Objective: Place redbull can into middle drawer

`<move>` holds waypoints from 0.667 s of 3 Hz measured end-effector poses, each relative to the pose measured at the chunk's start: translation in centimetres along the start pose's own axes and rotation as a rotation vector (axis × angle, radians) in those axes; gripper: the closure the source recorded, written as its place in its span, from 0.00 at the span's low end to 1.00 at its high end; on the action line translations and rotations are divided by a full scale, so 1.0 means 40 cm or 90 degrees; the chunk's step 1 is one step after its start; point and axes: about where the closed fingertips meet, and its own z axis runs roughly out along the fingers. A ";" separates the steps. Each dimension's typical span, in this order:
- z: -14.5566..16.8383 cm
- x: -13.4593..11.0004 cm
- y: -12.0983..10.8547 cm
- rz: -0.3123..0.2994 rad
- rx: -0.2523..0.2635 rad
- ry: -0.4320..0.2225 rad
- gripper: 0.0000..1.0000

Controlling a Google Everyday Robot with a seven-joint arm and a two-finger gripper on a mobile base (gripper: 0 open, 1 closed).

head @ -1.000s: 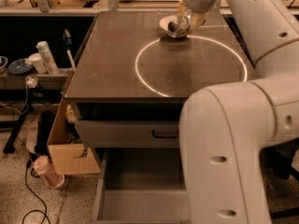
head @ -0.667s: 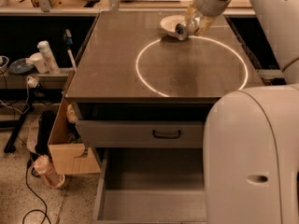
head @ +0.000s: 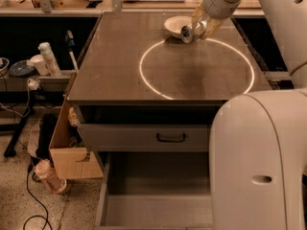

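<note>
The jaws are closed on the can (head: 187, 32), which lies sideways in the gripper (head: 198, 29) with one end facing the camera, a hold that suits carrying it. It hangs at the far side of the table (head: 115, 66), just beside the bowl (head: 173, 23) and apparently off the surface. Well below and nearer, the drawer (head: 158, 207) stands pulled out, floor bare, ready to take the can.

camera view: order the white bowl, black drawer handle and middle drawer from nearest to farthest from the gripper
The gripper is over the tabletop's far right, holding the redbull can.
1. white bowl, just beside it.
2. black drawer handle, on the cabinet front.
3. middle drawer, pulled out at the bottom.
</note>
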 end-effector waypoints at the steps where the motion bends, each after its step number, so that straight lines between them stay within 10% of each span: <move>1: -0.015 -0.016 0.024 0.021 -0.002 -0.033 1.00; 2: -0.051 -0.029 0.051 0.043 -0.009 -0.052 1.00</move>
